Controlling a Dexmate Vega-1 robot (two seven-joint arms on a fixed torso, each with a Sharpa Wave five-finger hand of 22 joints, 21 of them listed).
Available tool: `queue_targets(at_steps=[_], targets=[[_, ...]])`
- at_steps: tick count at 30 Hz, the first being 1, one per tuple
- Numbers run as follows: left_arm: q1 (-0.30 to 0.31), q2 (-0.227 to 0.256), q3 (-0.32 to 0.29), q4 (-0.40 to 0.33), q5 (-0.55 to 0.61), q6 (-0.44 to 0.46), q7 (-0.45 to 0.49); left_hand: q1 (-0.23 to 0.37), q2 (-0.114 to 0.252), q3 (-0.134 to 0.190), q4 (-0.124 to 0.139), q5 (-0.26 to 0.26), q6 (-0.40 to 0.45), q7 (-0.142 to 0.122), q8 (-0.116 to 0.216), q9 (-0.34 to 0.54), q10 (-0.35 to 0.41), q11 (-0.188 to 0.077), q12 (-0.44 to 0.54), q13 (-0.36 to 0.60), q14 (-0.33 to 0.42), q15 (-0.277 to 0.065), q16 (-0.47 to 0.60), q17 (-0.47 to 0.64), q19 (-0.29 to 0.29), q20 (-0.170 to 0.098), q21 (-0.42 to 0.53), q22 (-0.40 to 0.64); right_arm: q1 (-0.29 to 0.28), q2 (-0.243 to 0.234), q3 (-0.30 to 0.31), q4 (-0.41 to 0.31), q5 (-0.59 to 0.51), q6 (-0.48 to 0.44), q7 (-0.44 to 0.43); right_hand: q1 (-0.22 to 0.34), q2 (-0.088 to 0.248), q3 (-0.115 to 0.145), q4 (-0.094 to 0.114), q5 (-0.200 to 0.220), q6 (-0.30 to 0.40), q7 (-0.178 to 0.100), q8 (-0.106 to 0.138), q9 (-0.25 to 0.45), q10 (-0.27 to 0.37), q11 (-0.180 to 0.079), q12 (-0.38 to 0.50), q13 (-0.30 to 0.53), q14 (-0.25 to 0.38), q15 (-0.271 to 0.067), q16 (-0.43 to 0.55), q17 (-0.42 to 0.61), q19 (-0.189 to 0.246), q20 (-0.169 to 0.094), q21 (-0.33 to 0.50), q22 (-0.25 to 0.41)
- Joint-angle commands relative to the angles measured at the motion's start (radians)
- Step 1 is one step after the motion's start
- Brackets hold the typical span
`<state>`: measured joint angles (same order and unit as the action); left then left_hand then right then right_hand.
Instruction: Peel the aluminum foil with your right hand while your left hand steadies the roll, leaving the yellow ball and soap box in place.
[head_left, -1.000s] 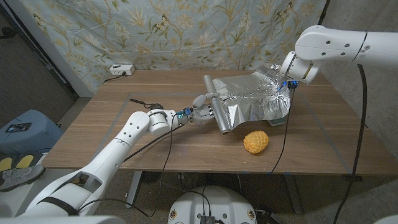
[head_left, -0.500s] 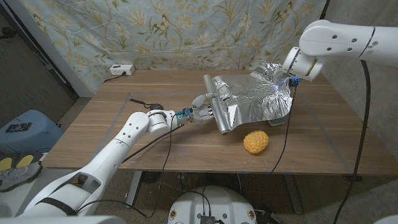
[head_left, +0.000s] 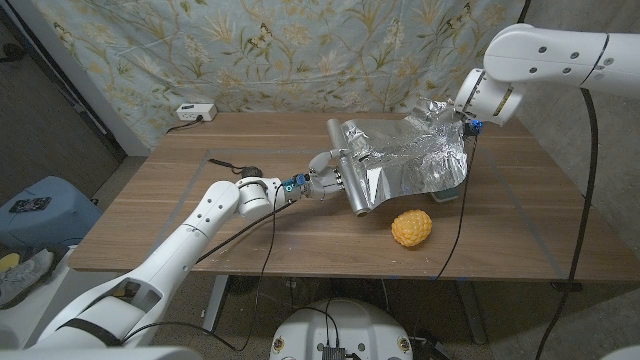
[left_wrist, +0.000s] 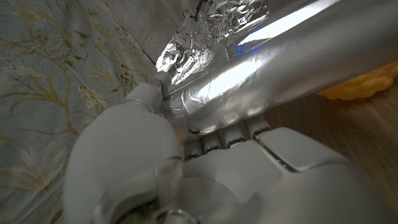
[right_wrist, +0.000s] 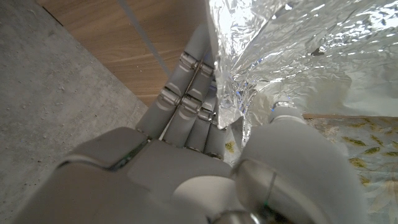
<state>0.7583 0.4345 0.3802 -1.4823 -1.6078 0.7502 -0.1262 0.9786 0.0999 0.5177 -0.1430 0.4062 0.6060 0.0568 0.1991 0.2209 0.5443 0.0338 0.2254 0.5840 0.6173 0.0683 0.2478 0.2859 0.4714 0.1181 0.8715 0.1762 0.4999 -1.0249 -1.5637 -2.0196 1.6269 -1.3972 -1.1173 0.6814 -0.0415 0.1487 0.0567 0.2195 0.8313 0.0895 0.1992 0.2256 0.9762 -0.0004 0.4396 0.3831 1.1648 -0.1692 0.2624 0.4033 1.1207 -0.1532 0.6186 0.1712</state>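
The aluminum foil roll (head_left: 345, 165) is held up over the table near its middle, running near to far. My left hand (head_left: 325, 182) grips the roll's middle; in the left wrist view the fingers (left_wrist: 224, 134) wrap under the roll (left_wrist: 280, 62). A crinkled foil sheet (head_left: 410, 158) stretches from the roll to the right and lifts off the table. My right hand (head_left: 462, 118) pinches the sheet's far right corner, with foil (right_wrist: 249, 74) between thumb and fingers. The yellow ball (head_left: 411, 227) sits on the table near the sheet's front edge. The sheet hides most of the soap box (head_left: 450, 193).
A white power strip (head_left: 194, 111) lies at the table's far left edge. A dark cable (head_left: 230, 163) lies on the wood by my left forearm. A floral cloth hangs behind the table.
My right hand has risen and moved slightly farther back with the foil corner, lifting the sheet's right side. The left hand and roll have stayed put.
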Motion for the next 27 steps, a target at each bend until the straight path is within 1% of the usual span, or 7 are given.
queue_targets(at_steps=[1, 4, 9, 19, 23, 25, 27], targets=[[-0.003, -0.006, 0.002, 0.011, 0.015, -0.01, -0.033, -0.01, -0.021, -0.018, 0.002, -0.009, -0.009, 0.003, -0.002, 0.002, -0.013, 0.0, -0.002, 0.003, -0.012, 0.001, -0.002, 0.006, -0.002, 0.002, -0.003, 0.002, 0.0, 0.0, 0.01, 0.008, 0.004, 0.001, 0.019, -0.013, 0.0, -0.009, 0.002, 0.011, -0.004, 0.002, 0.002, 0.0, -0.003, 0.002, -0.003, 0.005, -0.003, 0.005, -0.002, 0.003, 0.002, 0.005, -0.003, 0.0], [0.003, -0.006, -0.002, 0.004, 0.013, -0.015, -0.026, -0.017, -0.021, -0.024, 0.005, -0.013, -0.016, 0.004, -0.004, 0.002, -0.018, 0.005, -0.003, 0.004, -0.014, 0.004, -0.001, 0.007, -0.004, 0.005, -0.005, 0.002, 0.003, 0.002, 0.008, 0.013, -0.023, 0.001, 0.058, -0.013, 0.002, -0.009, 0.003, 0.016, -0.004, 0.002, 0.003, 0.0, -0.001, 0.004, -0.004, 0.005, -0.003, 0.006, -0.002, 0.003, 0.003, 0.005, -0.005, 0.0], [0.008, -0.003, -0.008, -0.001, 0.011, -0.02, -0.029, -0.025, -0.024, -0.029, 0.007, -0.018, -0.018, 0.005, -0.004, 0.002, -0.021, 0.007, -0.003, 0.004, -0.019, 0.007, -0.002, 0.007, -0.005, 0.006, -0.006, 0.002, 0.001, 0.011, 0.013, 0.023, -0.048, 0.001, 0.092, -0.011, 0.007, -0.008, 0.004, 0.023, -0.003, 0.003, 0.004, -0.001, -0.003, 0.006, -0.007, 0.005, -0.004, 0.008, -0.001, 0.004, 0.004, 0.006, -0.007, 0.0], [-0.012, -0.007, -0.004, 0.029, 0.019, -0.014, -0.056, -0.044, -0.031, -0.046, 0.01, -0.034, -0.033, 0.006, -0.006, 0.002, -0.043, 0.015, -0.009, 0.005, -0.036, 0.019, -0.006, 0.007, -0.016, 0.011, -0.013, 0.003, 0.02, 0.025, -0.002, 0.047, -0.046, 0.001, 0.112, -0.004, 0.012, -0.008, 0.004, 0.038, -0.008, 0.005, 0.004, -0.003, -0.008, 0.007, -0.012, 0.007, -0.012, 0.01, -0.003, 0.006, 0.003, 0.008, -0.016, 0.0], [-0.02, -0.011, -0.001, 0.042, 0.024, -0.01, -0.07, -0.054, -0.034, -0.052, 0.012, -0.041, -0.044, 0.009, -0.008, 0.001, -0.056, 0.021, -0.012, 0.006, -0.045, 0.028, -0.009, 0.006, -0.018, 0.016, -0.016, 0.003, 0.024, 0.024, -0.005, 0.049, -0.076, 0.001, 0.158, -0.005, 0.01, -0.01, 0.004, 0.042, -0.011, 0.006, 0.003, -0.004, -0.011, 0.009, -0.014, 0.009, -0.013, 0.013, -0.004, 0.005, 0.002, 0.011, -0.019, 0.0], [-0.024, -0.014, 0.0, 0.052, 0.027, -0.009, -0.082, -0.059, -0.035, -0.055, 0.013, -0.045, -0.047, 0.01, -0.008, 0.001, -0.061, 0.024, -0.013, 0.006, -0.053, 0.032, -0.012, 0.005, -0.02, 0.018, -0.017, 0.003, 0.03, 0.027, -0.012, 0.058, -0.068, 0.001, 0.158, -0.005, 0.009, -0.012, 0.005, 0.045, -0.013, 0.006, 0.003, -0.004, -0.014, 0.013, -0.015, 0.01, -0.017, 0.018, -0.005, 0.005, 0.002, 0.011, -0.02, 0.0], [-0.027, -0.019, 0.001, 0.059, 0.028, -0.009, -0.087, -0.064, -0.036, -0.058, 0.014, -0.048, -0.052, 0.011, -0.009, 0.001, -0.069, 0.028, -0.015, 0.005, -0.057, 0.036, -0.014, 0.004, -0.026, 0.021, -0.02, 0.003, 0.043, 0.028, -0.026, 0.06, -0.093, 0.001, 0.194, -0.006, 0.008, -0.013, 0.005, 0.047, -0.014, 0.006, 0.003, -0.005, -0.016, 0.014, -0.017, 0.011, -0.019, 0.015, -0.006, 0.005, 0.002, 0.012, -0.022, 0.0]])
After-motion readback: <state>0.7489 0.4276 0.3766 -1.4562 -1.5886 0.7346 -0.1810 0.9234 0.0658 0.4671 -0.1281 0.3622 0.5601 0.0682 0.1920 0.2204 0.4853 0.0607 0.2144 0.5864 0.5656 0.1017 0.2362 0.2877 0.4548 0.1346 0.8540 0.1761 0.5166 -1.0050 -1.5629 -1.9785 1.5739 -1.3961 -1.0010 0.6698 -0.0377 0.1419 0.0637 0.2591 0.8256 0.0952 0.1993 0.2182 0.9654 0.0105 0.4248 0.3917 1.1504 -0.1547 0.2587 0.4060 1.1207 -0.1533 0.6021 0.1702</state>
